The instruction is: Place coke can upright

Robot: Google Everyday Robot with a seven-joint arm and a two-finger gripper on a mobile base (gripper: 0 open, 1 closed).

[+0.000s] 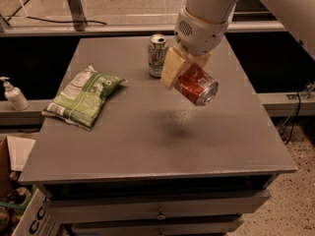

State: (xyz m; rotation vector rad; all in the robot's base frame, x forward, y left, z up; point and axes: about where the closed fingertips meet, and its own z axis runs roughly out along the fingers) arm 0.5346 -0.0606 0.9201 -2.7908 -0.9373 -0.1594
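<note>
- Near the back edge: white-and-green can [157, 54], standing
- Just right of it: gripper [189, 73] clamped on the coke can [197, 85], held tilted in the air above the table [147, 146] middle
- Not yet placed; left to do: turn upright, lower, release
- Reaching down from the back-right corner, wrist canted
</note>
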